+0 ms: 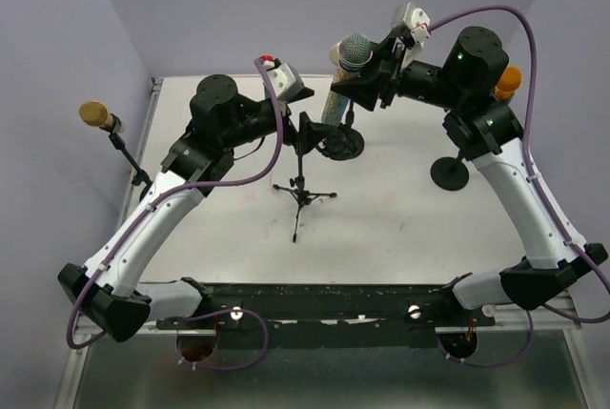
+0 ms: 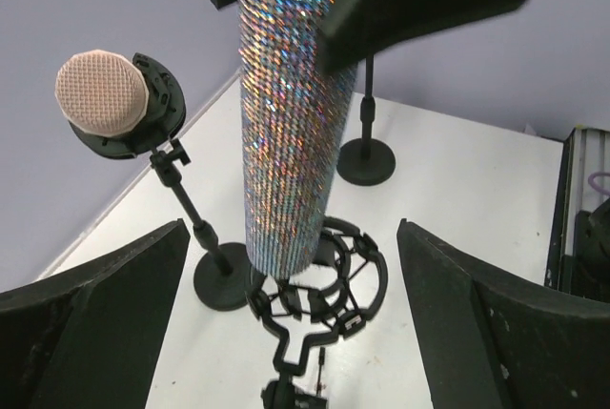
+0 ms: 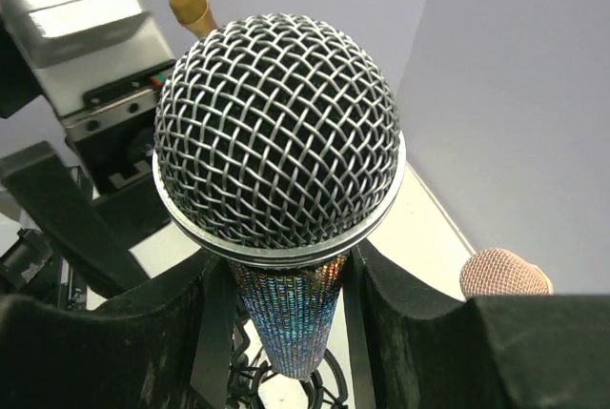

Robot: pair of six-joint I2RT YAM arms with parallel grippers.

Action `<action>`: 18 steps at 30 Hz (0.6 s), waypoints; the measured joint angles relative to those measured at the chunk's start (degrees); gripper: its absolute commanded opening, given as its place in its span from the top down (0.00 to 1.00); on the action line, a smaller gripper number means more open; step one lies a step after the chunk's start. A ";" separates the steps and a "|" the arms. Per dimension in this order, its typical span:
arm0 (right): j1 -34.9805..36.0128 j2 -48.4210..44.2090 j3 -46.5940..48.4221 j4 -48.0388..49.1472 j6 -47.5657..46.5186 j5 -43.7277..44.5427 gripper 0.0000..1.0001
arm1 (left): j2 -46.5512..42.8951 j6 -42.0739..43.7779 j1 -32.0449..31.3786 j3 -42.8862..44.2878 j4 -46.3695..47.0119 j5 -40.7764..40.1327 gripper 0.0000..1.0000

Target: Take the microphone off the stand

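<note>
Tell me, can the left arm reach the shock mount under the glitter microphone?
Probably yes: the left pincer is open facing the shock mount, only the microphone's barrel between them; the right pincer holds the glitter microphone above.

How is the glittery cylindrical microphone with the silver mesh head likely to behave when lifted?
The glittery cylindrical microphone looks rigid, probably lifting as one piece. Laid down, its round body would likely roll. Faceted glitter may aid grip.

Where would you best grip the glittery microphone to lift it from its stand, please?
The glittery barrel just under the mesh head, pinched from both sides: it stands near upright, foot at the shock mount, and the wider head stops slipping.
</note>
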 measured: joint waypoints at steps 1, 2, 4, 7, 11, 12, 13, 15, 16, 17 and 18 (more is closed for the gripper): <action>0.00 0.02 0.00 -0.20 0.13 -0.20 0.99 | -1.31 0.66 0.00 -1.36 0.24 -0.17 0.01; 0.00 0.09 0.00 -0.31 0.42 -0.55 0.99 | -2.78 1.07 0.00 -2.99 0.55 -0.22 0.01; -0.02 0.24 0.00 -0.20 1.40 -1.64 0.99 | -4.39 1.36 0.00 -4.61 1.51 -0.13 0.02; 0.00 0.92 0.00 0.31 4.07 -4.94 0.99 | -4.02 0.96 0.00 -4.35 3.67 -0.02 0.07; 0.00 4.39 3.19 0.59 7.17 -10.05 0.99 | -0.68 -1.40 0.00 -2.34 6.45 1.27 0.22; 0.00 5.51 4.20 0.72 7.74 -11.06 0.99 | -0.09 -1.68 0.00 -2.01 6.62 1.73 0.26; 0.00 6.32 4.76 0.79 8.22 -11.74 0.99 | 0.57 -2.16 0.00 -1.64 6.78 2.27 0.32; 0.00 7.37 4.98 0.98 9.11 -12.81 0.99 | 1.29 -2.78 0.00 -1.51 6.95 3.50 0.45; 0.00 7.61 4.98 1.03 9.42 -12.98 0.97 | 1.36 -3.17 0.00 -1.51 6.88 4.11 0.55; 0.00 7.78 4.96 1.11 9.70 -13.07 0.89 | 1.38 -3.43 0.00 -1.51 6.82 4.81 0.65; 0.00 7.80 4.81 1.27 10.05 -13.07 0.80 | 1.36 -3.58 0.02 -1.49 6.88 5.22 0.80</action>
